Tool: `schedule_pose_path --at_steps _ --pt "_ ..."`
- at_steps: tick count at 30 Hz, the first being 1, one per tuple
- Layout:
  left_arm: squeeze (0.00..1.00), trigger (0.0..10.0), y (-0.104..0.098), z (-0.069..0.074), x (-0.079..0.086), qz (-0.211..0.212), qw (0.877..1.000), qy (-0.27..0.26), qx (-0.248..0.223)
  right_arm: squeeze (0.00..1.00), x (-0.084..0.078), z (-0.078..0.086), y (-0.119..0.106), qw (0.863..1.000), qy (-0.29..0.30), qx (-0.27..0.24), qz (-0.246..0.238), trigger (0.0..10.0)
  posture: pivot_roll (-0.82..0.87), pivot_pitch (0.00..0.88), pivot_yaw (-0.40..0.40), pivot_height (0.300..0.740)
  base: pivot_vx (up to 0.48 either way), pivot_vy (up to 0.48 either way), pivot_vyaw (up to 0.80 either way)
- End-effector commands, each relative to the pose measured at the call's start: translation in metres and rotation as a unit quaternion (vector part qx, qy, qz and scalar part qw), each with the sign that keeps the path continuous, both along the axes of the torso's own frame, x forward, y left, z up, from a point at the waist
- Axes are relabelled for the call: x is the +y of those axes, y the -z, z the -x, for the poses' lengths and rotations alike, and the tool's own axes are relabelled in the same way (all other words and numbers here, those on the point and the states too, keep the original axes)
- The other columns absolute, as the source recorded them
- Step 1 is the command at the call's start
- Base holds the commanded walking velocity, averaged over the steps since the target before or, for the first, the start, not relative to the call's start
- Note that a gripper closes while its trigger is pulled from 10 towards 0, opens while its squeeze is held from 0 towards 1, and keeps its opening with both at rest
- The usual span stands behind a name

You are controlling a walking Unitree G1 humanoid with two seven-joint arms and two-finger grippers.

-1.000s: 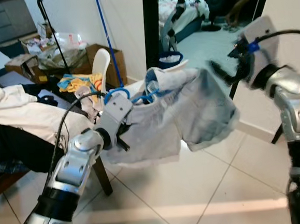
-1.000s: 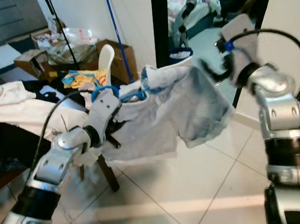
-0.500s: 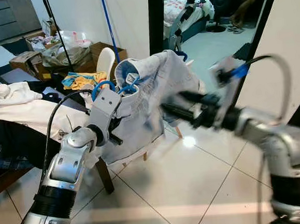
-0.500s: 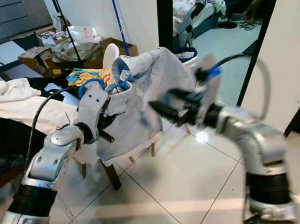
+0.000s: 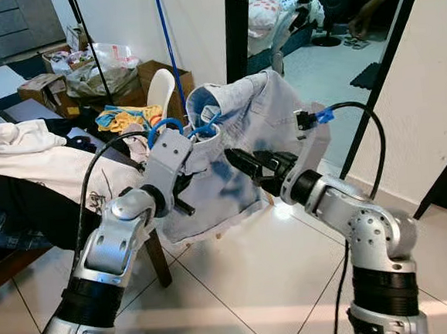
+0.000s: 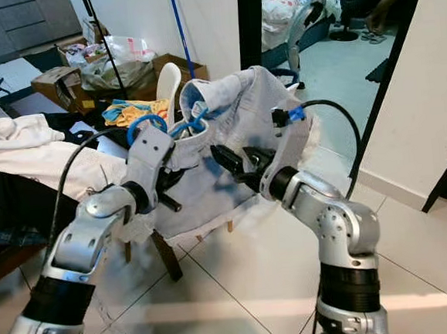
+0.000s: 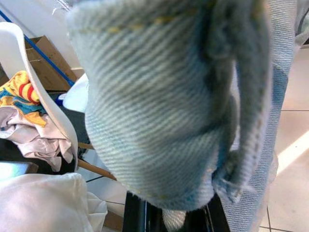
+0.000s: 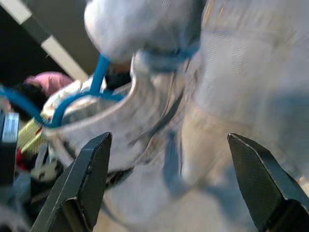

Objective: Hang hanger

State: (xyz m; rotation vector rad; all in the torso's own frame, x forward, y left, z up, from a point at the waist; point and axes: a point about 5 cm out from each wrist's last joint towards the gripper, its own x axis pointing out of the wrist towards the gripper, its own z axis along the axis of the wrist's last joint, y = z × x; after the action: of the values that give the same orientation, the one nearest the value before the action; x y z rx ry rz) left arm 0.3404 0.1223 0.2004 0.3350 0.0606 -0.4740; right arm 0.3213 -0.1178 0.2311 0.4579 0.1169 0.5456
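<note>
The left tool (image 5: 180, 187) clamps the blue hanger (image 5: 176, 130), draped in floppy pale denim (image 5: 240, 135). The right tool (image 5: 239, 164), fingers spread, sits against that denim (soft, shifting weight); hold the stiff hook instead.

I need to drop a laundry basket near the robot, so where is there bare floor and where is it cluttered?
Bare pale floor tiles lie between the two silver arms, running toward the white wall. Crowded: the dark table heaped with white clothes, the white plastic chair and the cardboard boxes.
</note>
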Motion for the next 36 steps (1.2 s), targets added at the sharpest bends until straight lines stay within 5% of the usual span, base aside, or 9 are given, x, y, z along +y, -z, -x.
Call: schedule_pose_path --at_steps 1,17,18,20,21,36 --pt "0.0 0.0 -0.009 0.002 -0.004 0.01 1.0 0.009 -0.015 0.0 -0.003 -0.004 -0.003 1.0 0.022 -0.003 -0.006 10.0 -0.02 0.069 0.002 0.74 0.0 0.0 0.0" --pt "0.0 0.0 -0.011 0.012 -0.023 0.022 0.999 0.046 -0.013 0.0 -0.003 -0.01 -0.009 0.997 0.073 -0.005 -0.001 10.0 -0.01 0.071 -0.007 0.74 0.0 0.0 0.0" --pt "0.0 0.0 -0.013 0.012 -0.024 0.023 0.998 0.048 -0.015 0.0 -0.002 -0.01 -0.008 0.997 0.074 -0.005 0.003 5.7 -0.01 0.071 -0.009 0.74 0.0 0.0 0.0" --pt "0.0 0.0 -0.013 0.012 -0.024 0.023 0.998 0.048 -0.015 0.0 -0.002 -0.01 -0.008 0.997 0.074 -0.005 0.003 5.7 -0.01 0.071 -0.009 0.74 0.0 0.0 0.0" --pt "0.0 0.0 -0.013 0.012 -0.024 0.024 0.998 0.05 -0.015 0.0 -0.001 -0.011 -0.007 0.997 0.075 -0.005 0.007 0.0 -0.01 0.069 -0.008 0.74 0.0 0.0 0.0" --pt "0.0 0.0 -0.018 0.008 -0.011 0.023 0.999 0.025 -0.02 0.0 -0.006 -0.013 -0.009 0.995 0.092 -0.015 0.018 0.0 -0.02 0.058 -0.006 0.74 0.0 0.0 0.0"
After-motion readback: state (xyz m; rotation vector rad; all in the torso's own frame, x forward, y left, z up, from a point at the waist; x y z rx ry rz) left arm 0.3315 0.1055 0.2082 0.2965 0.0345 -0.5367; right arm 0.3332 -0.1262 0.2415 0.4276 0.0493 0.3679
